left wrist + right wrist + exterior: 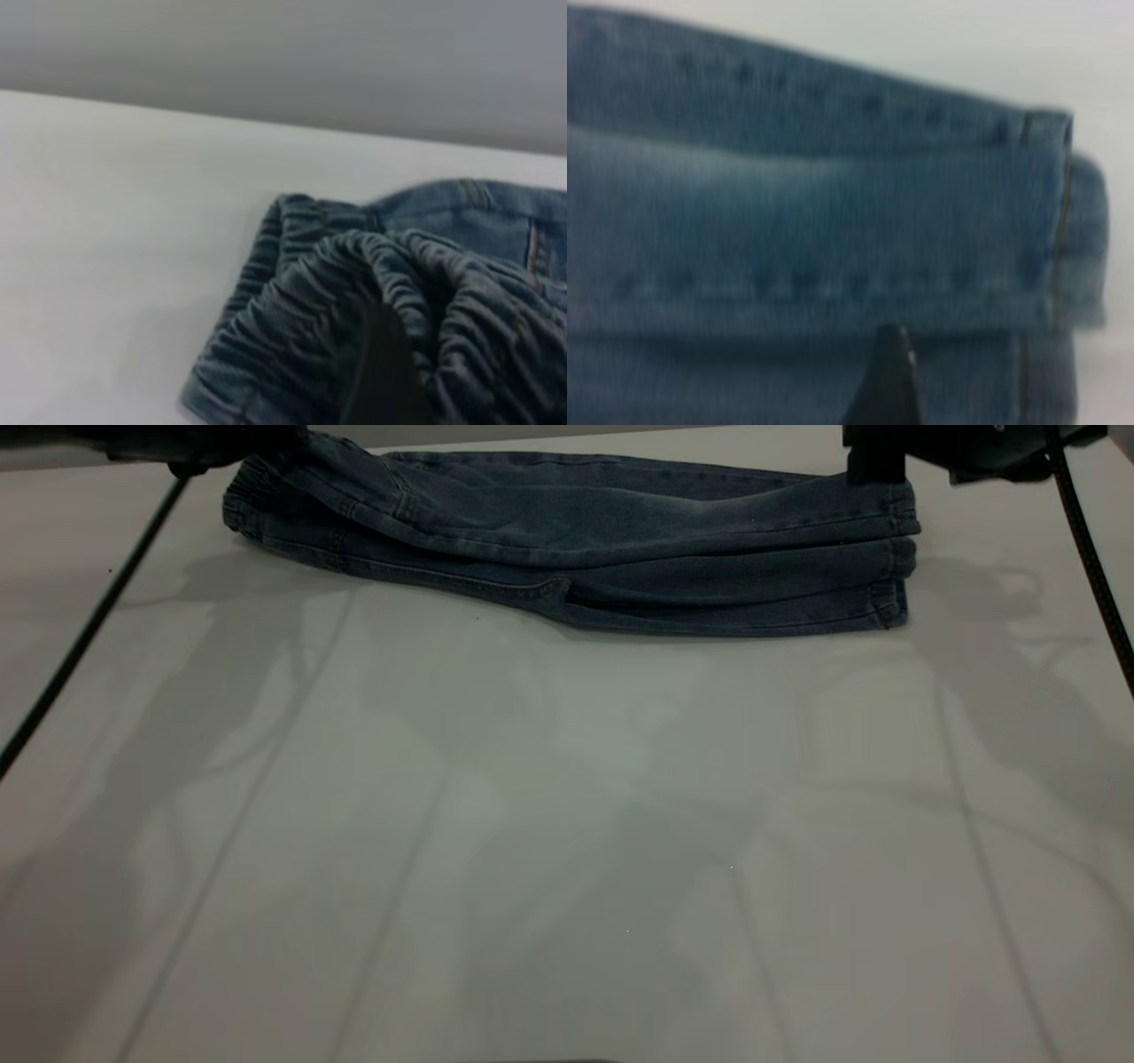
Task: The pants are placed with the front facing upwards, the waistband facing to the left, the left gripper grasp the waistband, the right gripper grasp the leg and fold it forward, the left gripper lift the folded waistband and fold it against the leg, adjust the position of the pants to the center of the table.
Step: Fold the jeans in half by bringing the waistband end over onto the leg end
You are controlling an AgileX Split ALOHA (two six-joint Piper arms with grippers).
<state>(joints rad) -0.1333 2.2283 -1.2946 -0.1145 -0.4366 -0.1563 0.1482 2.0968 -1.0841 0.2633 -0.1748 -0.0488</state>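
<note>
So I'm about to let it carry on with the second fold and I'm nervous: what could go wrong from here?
1. The pants lie at the far edge of the table; a pull the wrong way might drag them off.
2. The left gripper sits in the bunched waistband; it may catch only one layer, so the fold could fall open.
3. The right gripper is at the leg cuffs; the stacked legs could slide apart when it lets go.

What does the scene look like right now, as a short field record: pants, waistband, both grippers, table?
pants: folded lengthwise into a long strip, lying at the table's far edge
waistband: gathered end at the left, bunched around a dark finger of the left gripper
left gripper: at the waistband end, mostly out of frame
right gripper: above the leg-hem end, a fingertip over the denim
table: near part bare, crossed by arm shadows
</note>
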